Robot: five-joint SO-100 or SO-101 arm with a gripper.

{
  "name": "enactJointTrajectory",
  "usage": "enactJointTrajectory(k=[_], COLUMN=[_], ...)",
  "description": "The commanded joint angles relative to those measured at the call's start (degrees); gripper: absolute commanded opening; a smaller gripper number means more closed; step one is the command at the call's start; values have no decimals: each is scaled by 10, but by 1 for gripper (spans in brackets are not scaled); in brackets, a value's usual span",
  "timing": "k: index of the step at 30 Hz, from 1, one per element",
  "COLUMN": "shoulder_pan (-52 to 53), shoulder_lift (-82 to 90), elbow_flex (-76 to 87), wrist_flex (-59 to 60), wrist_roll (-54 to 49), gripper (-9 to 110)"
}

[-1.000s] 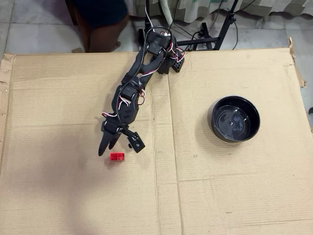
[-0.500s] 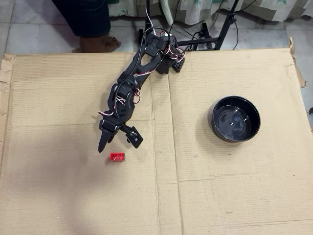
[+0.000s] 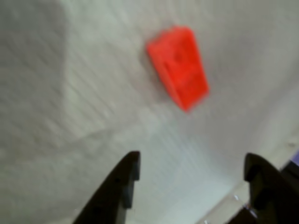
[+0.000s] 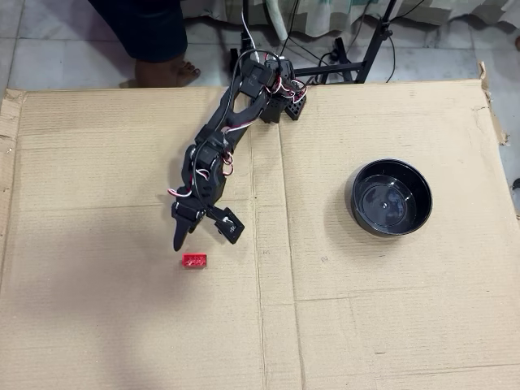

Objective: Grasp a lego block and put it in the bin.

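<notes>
The red lego block (image 4: 194, 261) lies flat on the cardboard, left of centre in the overhead view. My gripper (image 4: 203, 236) hovers just above and behind it, jaws spread open and empty. In the wrist view the block (image 3: 177, 66) is blurred and lies ahead of the gripper (image 3: 192, 163), slightly left of the gap's middle, with both black fingertips (image 3: 131, 169) apart from it. The bin, a glossy black bowl (image 4: 353, 197), stands empty far to the right of the block in the overhead view.
A large cardboard sheet (image 4: 366, 325) covers the work area, with a fold line down its middle. The arm's base (image 4: 280, 97) sits at the sheet's far edge. A person's foot (image 4: 166, 73) and stand legs (image 4: 357, 57) are on the tiled floor beyond.
</notes>
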Motion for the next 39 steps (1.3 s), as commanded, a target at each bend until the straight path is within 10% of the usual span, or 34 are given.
enactJointTrajectory(k=[1,39], shoulder_pan=[-18,-17], shoulder_lift=[-4,-184], elbow_flex=[-51,-221], wrist_flex=[-5,1], wrist_roll=[4,4], gripper=[26,25])
